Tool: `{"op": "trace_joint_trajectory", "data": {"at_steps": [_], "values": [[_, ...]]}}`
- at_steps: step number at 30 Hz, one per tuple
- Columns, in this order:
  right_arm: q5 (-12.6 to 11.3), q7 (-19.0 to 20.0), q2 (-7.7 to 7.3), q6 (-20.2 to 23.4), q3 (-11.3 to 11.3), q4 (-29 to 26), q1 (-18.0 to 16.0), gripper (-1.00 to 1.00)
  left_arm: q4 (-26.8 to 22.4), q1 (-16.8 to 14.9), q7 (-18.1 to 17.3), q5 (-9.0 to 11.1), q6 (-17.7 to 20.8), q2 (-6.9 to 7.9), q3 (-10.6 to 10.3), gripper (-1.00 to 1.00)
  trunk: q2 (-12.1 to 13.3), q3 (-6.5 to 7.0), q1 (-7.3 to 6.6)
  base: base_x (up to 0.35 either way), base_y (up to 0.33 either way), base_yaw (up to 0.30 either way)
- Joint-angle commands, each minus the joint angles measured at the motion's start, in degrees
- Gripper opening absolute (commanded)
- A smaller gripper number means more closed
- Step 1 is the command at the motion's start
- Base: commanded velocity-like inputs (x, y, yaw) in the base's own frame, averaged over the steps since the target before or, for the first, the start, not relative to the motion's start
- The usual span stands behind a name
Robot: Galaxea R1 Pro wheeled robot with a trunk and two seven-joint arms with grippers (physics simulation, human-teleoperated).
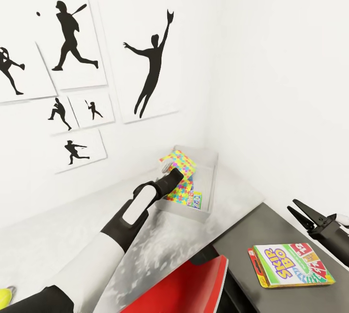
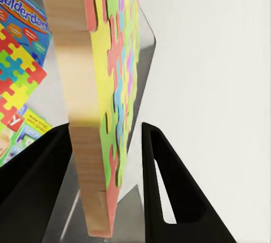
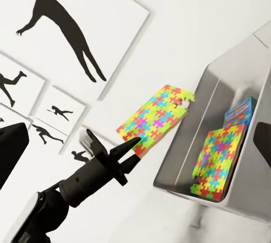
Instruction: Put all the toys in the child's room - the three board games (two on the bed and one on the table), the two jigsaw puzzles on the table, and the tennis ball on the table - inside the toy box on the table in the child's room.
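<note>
The table (image 1: 72,225) runs from lower left to centre of the head view, its dark wing at lower right. At centre, against the wall corner, sits the toy box (image 1: 209,167). It already holds 1 jigsaw puzzle (image 3: 217,161) and, as far as I can tell, 2 board games: a blue one (image 3: 240,113) and a white-green one (image 2: 25,133).

The SKIP-BO game (image 1: 291,264) lies on the dark wing at lower right, not yet boxed.

The left gripper (image 1: 172,177), at centre, is clamped on the edge of the 2nd puzzle (image 1: 177,160), held upright by the box's left wall.

The right gripper (image 1: 303,213), at right edge, has its fingers apart and holds nothing.

The tennis ball (image 1: 4,297) shows at the bottom left corner, also left to do.
</note>
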Motion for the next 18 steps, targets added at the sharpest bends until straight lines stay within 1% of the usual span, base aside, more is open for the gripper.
{"op": "trace_joint_trajectory", "data": {"at_steps": [1,5,8,13,18], "values": [[-0.02,0.12,0.00,0.27,-0.05,0.01,-0.06,1.00,-0.09,-0.07,0.42,0.45,0.18,-0.11,-0.04,-1.00,-0.10,-0.11,0.03,0.000,0.000,0.000],[-0.01,0.12,0.00,0.27,-0.05,0.04,-0.06,1.00,-0.09,-0.73,0.40,0.45,0.43,-0.22,-0.04,-1.00,-0.10,-0.21,0.03,0.000,0.000,0.000],[0.00,0.12,-0.04,0.27,-0.05,0.04,-0.06,1.00,-0.09,-1.64,0.41,0.45,0.53,-0.02,-0.04,-1.00,-0.10,-0.43,0.03,0.000,0.000,0.000],[0.00,0.16,-0.02,0.33,-0.05,0.04,-0.06,1.00,-0.10,-2.07,0.42,0.45,3.11,0.20,0.14,-1.00,-0.10,-0.87,0.03,0.000,0.000,0.000],[0.00,0.20,-0.08,0.35,-0.05,0.04,-0.06,1.00,-0.17,-2.11,0.46,0.49,4.02,-0.09,0.30,-1.00,-0.10,-1.34,0.03,0.000,0.000,0.000]]}}
